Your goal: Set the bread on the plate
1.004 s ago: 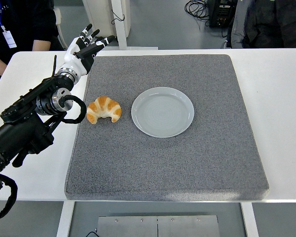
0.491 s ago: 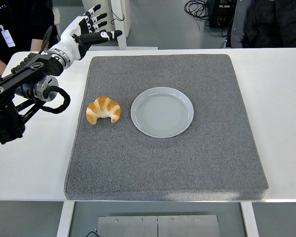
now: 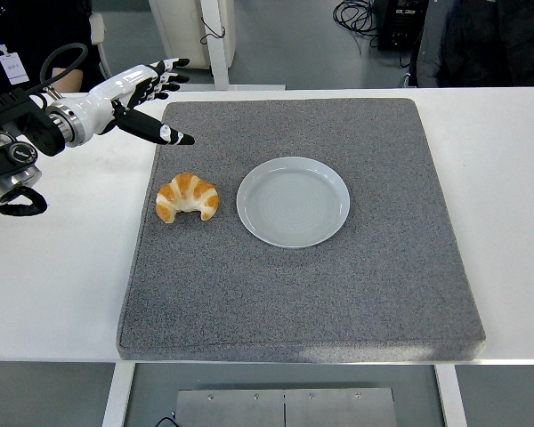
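Note:
A golden croissant (image 3: 188, 197) lies on the left part of the grey mat (image 3: 303, 294). Just to its right sits an empty pale grey plate (image 3: 293, 201). My left hand (image 3: 153, 105) hangs over the mat's far left corner, behind the croissant and apart from it. Its fingers are spread, the thumb pointing down toward the mat, and it holds nothing. The right arm does not show.
The mat covers most of the white table (image 3: 62, 267). A person in dark clothes with a blue lanyard (image 3: 18, 40) stands at the far left, close behind my left arm. Another person (image 3: 489, 40) is at the top right.
My left arm has drawn back toward the left edge and rotated. The hand has moved from above the table's far edge to over the mat's corner. Croissant and plate have not moved.

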